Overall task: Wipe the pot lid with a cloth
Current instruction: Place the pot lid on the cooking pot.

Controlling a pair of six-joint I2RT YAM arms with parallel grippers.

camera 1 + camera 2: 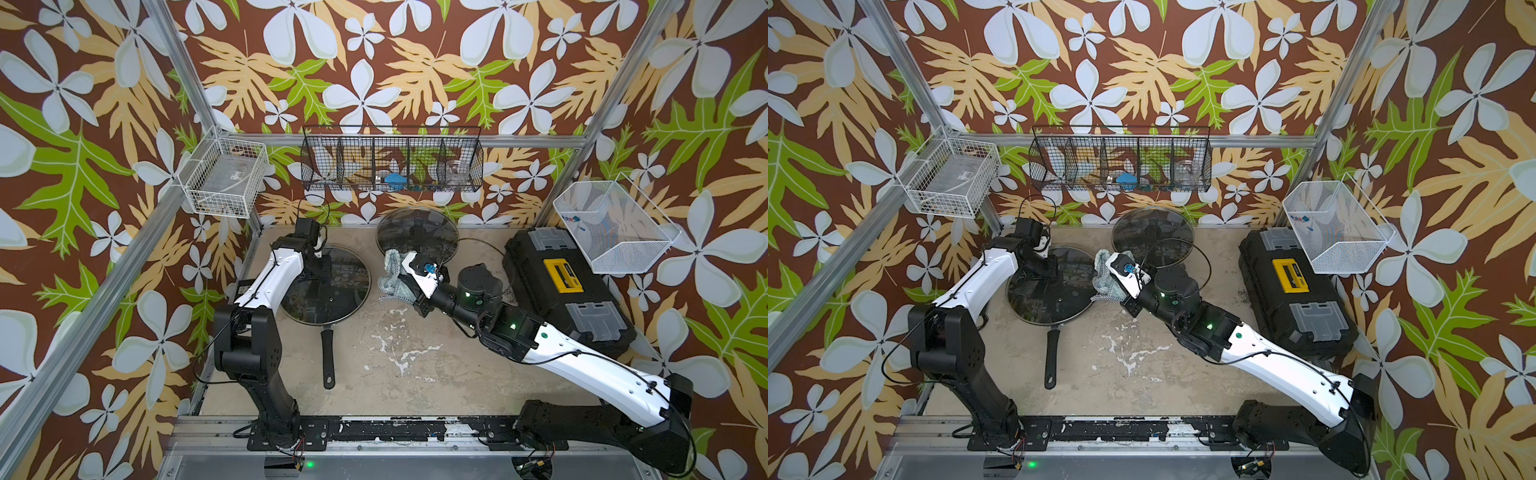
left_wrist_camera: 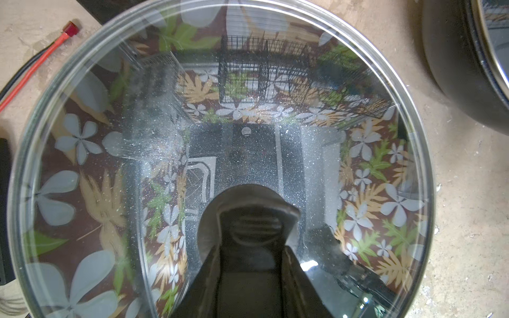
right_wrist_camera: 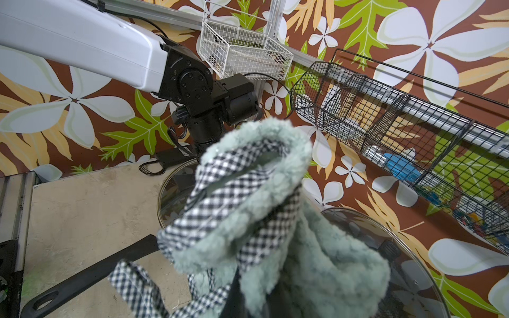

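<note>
Cloth [image 3: 248, 220] fills the right wrist view: fluffy grey-teal face, black-white checked backing, all bunched. Right claw [image 1: 402, 286] is grasping it, jaws clenched and buried in the folds. It looks lifted clear of the bench [image 1: 415, 374], between the pot lid [image 1: 332, 291] sitting on the pan and a second lid [image 1: 417, 235] behind. Left claw [image 2: 252, 236] is clenched on the knob [image 2: 248, 209] of the pot lid, pinning it.

Step in hand, I'd say, is letting go of the knob with the left claw. To wipe the lid well:
- Lower until the fluffy face lies flat.
- Use light pressure and sweep arcs round the knob.
- Stay off the left arm and the pan handle [image 1: 328, 357].
- The left hold should be firm so the lid doesn't skid.

Only the left wrist view shows white specks [image 2: 154, 143] and a smeared patch on the glass. In both top views the glass shows just reflections. Only the top views place the cloth against the lid's edge, and I cannot tell whether they touch.
</note>
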